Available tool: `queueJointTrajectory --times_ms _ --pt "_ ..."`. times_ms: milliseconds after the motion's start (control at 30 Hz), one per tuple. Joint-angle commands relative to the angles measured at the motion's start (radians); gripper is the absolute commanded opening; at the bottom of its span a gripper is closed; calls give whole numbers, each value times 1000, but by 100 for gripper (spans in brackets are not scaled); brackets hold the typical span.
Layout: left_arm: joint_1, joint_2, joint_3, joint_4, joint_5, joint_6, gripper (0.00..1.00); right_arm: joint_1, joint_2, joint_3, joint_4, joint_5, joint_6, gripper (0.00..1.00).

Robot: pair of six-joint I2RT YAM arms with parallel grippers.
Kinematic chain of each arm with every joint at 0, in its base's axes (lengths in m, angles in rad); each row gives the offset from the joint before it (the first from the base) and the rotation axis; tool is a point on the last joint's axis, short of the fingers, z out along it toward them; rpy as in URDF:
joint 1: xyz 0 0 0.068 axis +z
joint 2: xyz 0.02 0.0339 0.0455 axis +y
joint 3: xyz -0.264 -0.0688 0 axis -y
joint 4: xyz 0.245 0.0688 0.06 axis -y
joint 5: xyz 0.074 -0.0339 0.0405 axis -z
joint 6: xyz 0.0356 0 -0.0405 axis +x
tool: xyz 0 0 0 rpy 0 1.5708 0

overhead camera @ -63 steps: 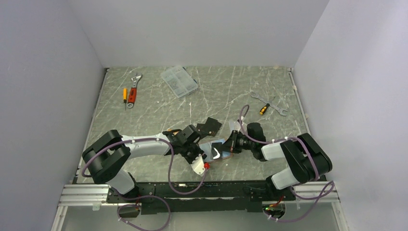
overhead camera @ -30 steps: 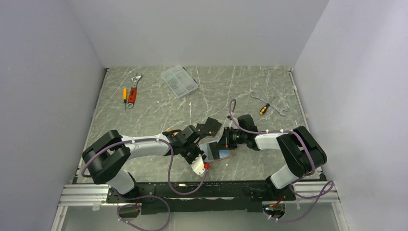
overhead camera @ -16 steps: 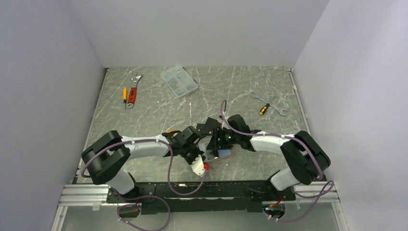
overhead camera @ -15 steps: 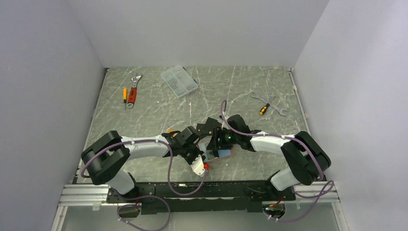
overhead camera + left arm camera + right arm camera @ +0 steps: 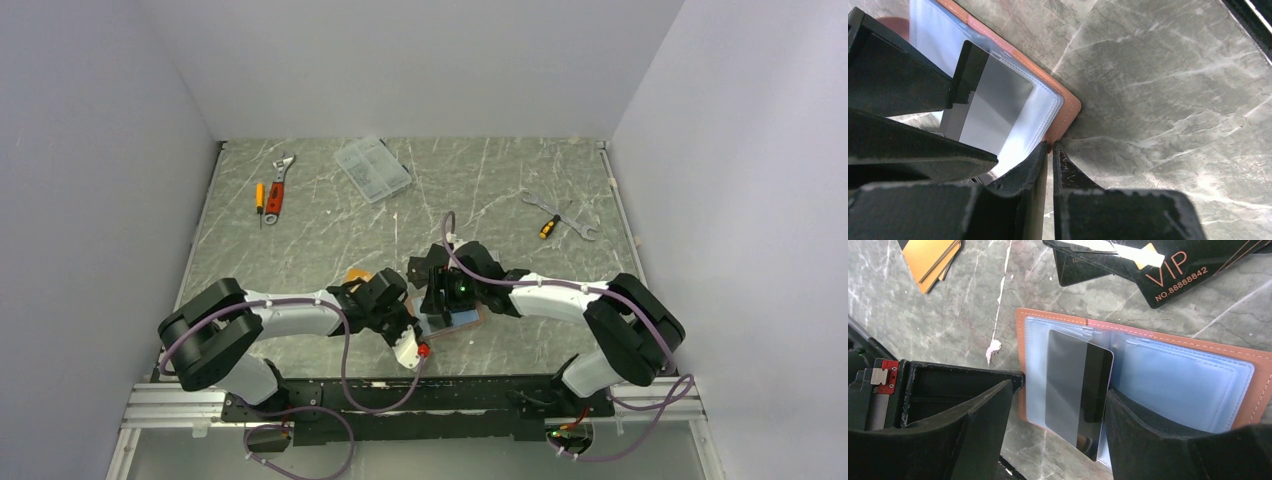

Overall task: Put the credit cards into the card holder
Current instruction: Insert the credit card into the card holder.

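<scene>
Card (image 5: 1078,392) sits, seemingly half-tucked, in card holder (image 5: 1173,385).

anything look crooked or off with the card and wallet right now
Yes: the silver-grey card sits only partly in the open card holder's clear sleeve, its dark strip still sticking out. The orange-gold cards lie outside the holder, not yet put in.

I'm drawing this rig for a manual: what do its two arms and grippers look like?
Both the left arm and right arm have white links between bulky black joints, with a purple cable looped along each. The left gripper and right gripper have flat black wedge-shaped fingers; a small red tab marks the left one.
</scene>
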Motion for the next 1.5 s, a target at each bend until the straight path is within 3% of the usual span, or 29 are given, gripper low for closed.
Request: queueJointTrajectory --times_ms 0,433,700,867,1100,1200,1367,1467 --pt "-1 -10 -20 120 -35 -19 13 59 39 -9 -102 72 9 69" --pt "-2 -93 -143 196 -65 25 8 61 -105 -18 -161 156 18 72" --pt "-8 -75 -157 307 -45 30 8 103 -44 22 -159 134 11 72" --pt "-14 -60 -194 428 -34 53 6 141 -42 56 -210 186 5 84" --pt "-15 -56 -211 415 -39 79 6 124 -155 38 -232 230 2 82" --pt "-14 -63 -210 381 -41 87 4 86 -211 4 -205 215 9 70" --pt "-18 -71 -221 367 -39 94 2 0 -232 -37 -164 139 15 31" --pt "-22 -70 -216 367 -45 90 1 -35 -218 -54 -157 125 11 28"
